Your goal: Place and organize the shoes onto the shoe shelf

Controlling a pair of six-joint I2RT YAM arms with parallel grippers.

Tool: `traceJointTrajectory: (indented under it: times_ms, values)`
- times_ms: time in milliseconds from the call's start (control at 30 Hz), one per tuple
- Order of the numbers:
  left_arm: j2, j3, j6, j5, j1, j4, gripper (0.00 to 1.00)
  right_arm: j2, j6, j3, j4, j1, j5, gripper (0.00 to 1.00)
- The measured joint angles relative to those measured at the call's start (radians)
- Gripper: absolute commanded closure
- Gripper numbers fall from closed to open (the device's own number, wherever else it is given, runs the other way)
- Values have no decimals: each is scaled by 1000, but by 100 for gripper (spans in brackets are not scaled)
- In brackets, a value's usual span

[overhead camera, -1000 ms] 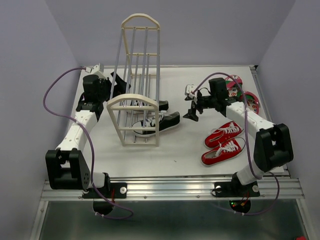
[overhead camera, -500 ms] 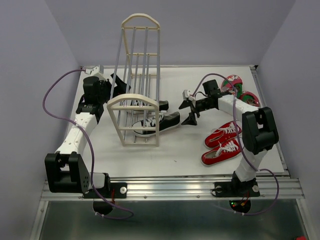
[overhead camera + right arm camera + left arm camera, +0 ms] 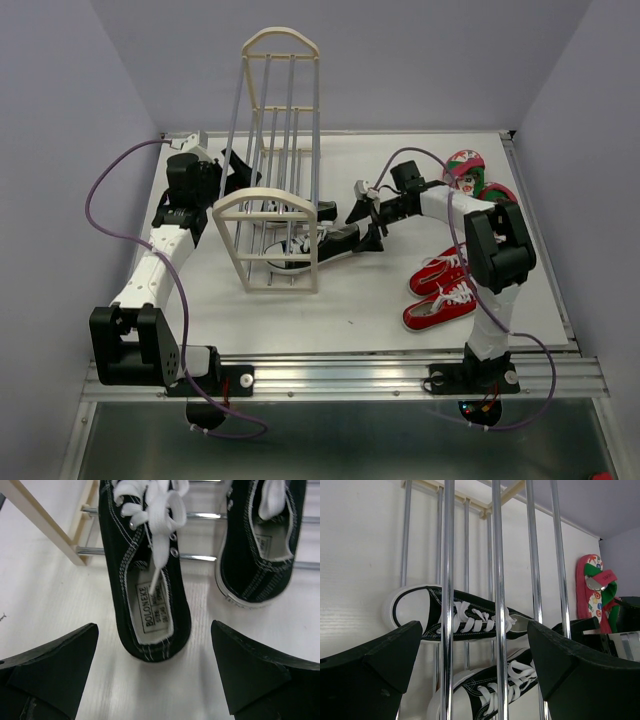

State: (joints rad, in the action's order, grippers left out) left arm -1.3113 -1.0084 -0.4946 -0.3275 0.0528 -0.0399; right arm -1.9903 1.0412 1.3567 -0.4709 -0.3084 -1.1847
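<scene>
The cream shoe shelf (image 3: 266,240) stands left of the middle. Two black sneakers lie with their toes on its lowest rods, the nearer one (image 3: 322,243) and the farther one (image 3: 326,210). My right gripper (image 3: 364,226) is open just behind their heels; in the right wrist view the nearer sneaker's heel (image 3: 150,615) lies between the open fingers (image 3: 50,665), untouched. My left gripper (image 3: 238,172) is open on the shelf's left side, looking through the rods (image 3: 497,580) at both sneakers (image 3: 465,617). Two red sneakers (image 3: 447,285) and two flip-flops (image 3: 467,165) lie at the right.
The second black sneaker (image 3: 260,540) lies behind the first on the rods. A flip-flop (image 3: 592,592) shows beyond the shelf in the left wrist view. The right arm's cable loops above the flip-flops. The table's back edge runs behind the shelf.
My right gripper has moved left from the table's middle to just behind the black sneakers' heels. The left arm has not moved.
</scene>
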Motion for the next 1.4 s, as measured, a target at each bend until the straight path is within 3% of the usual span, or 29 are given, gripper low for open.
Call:
traceJointTrajectory:
  times_ms: [200,267,300,400,600,1000,1200,1333,1400]
  values:
    - [0,1,0,1,0,0,1,0,-9,2,-2,-69,-15,3]
    - [0,3,-1,0,2,-1,1,0,-21,4,-2,-86,-14,21]
    - [0,4,-2,0,3,-2,1,0,-27,5,-1,-87,-13,38]
    - [0,15,-5,-2,7,-13,1,0,-46,6,3,-84,-6,64]
    - [9,26,-24,0,9,-26,1,0,-80,7,2,-79,13,99]
    - [39,79,-70,23,13,-57,1,29,-88,-11,-9,-87,-80,99]
    - [48,105,-92,26,13,-70,1,50,-164,-12,27,-149,-97,99]
    - [59,119,-103,29,13,-81,1,151,-545,-213,472,-192,103,99]
    - [64,120,-107,30,13,-85,1,183,-659,-279,573,-202,167,99]
